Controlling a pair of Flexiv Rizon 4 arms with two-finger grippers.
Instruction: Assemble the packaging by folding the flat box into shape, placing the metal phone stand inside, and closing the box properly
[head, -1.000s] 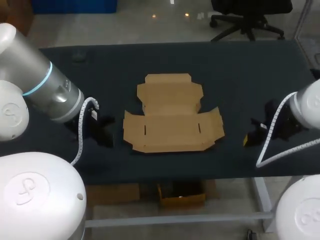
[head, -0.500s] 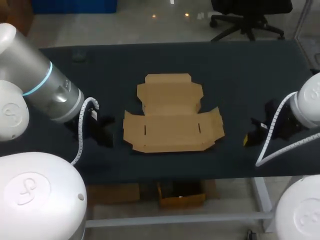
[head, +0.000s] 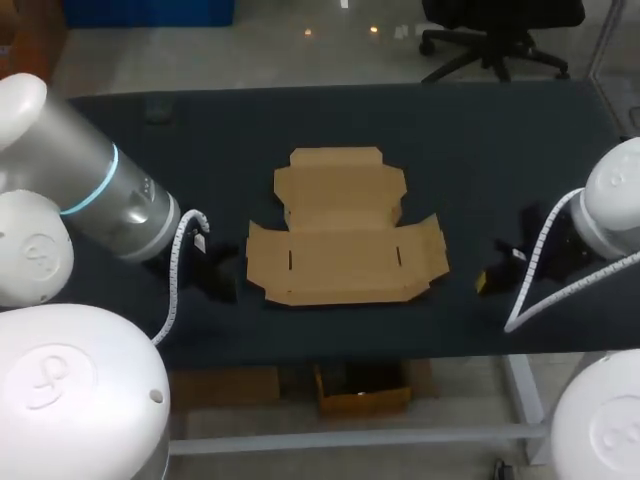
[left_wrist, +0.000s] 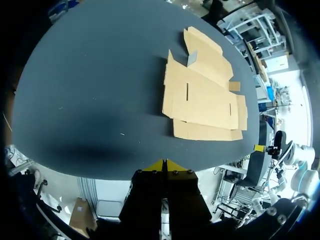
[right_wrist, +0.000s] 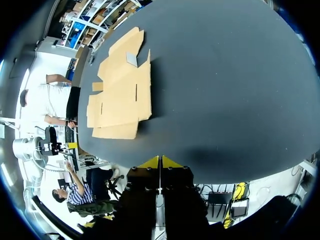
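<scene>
The flat brown cardboard box lies unfolded in the middle of the dark table, flaps spread; it also shows ahead of each gripper. A small grey patch sits at a notch near its far flap; I cannot tell what it is. No metal phone stand shows in any view. My left gripper hovers low to the left of the box, fingers shut and empty. My right gripper is to the right of the box, also shut on nothing.
The dark table carries only the box and a small dark object near its far left corner. Both grippers hang near its front edge. Bare tabletop lies to the left, right and behind the box.
My left arm has shifted slightly right toward the box. My right gripper has edged a little left. The box has not moved.
</scene>
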